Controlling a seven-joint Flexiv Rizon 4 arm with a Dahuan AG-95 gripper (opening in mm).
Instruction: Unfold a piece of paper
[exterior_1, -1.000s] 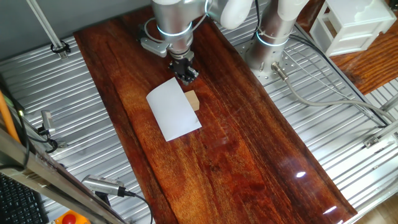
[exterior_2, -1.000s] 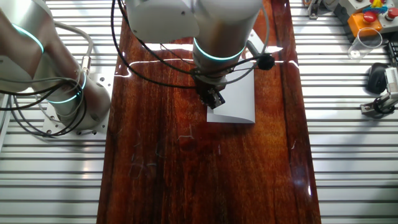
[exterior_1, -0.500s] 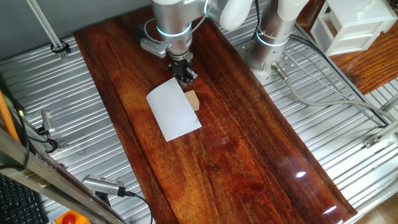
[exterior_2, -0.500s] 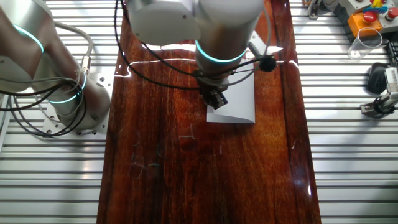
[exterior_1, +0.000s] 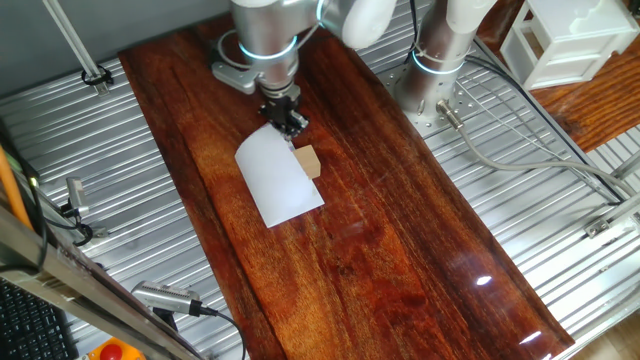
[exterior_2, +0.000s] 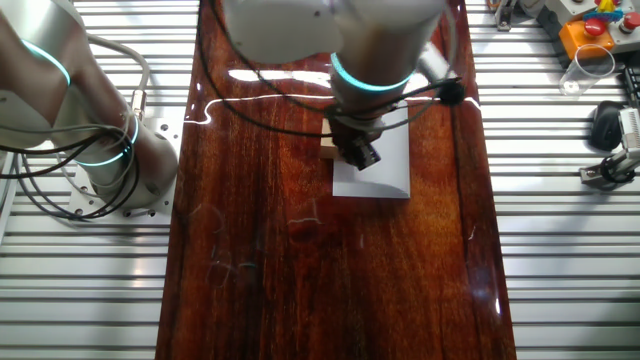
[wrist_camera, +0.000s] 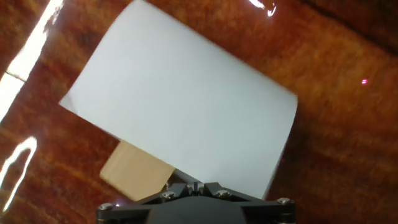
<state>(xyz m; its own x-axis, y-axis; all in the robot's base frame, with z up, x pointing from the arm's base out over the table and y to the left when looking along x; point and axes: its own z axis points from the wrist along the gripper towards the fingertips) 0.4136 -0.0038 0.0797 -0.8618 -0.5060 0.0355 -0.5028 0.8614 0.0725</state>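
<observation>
The white piece of paper (exterior_1: 280, 178) lies folded over and bulging up on the dark wooden board (exterior_1: 400, 250). It also shows in the other fixed view (exterior_2: 380, 170) and fills the hand view (wrist_camera: 186, 106). A small tan wooden cube (exterior_1: 309, 161) sits against its edge, partly tucked under it in the hand view (wrist_camera: 135, 171). My gripper (exterior_1: 291, 126) hangs low over the paper's far corner, next to the cube. In the hand view my gripper (wrist_camera: 196, 185) has its fingertips together at the paper's near edge, with nothing seen between them.
Ribbed metal table surface lies on both sides of the board. A second arm's base (exterior_1: 440, 70) stands at the back right. A white rack (exterior_1: 565, 40) is at the far right. Cables and a controller box (exterior_2: 590, 30) sit along the table's edges.
My gripper has moved a little sideways, from beside the paper's corner to over that corner near the cube. The paper and the cube have not moved.
</observation>
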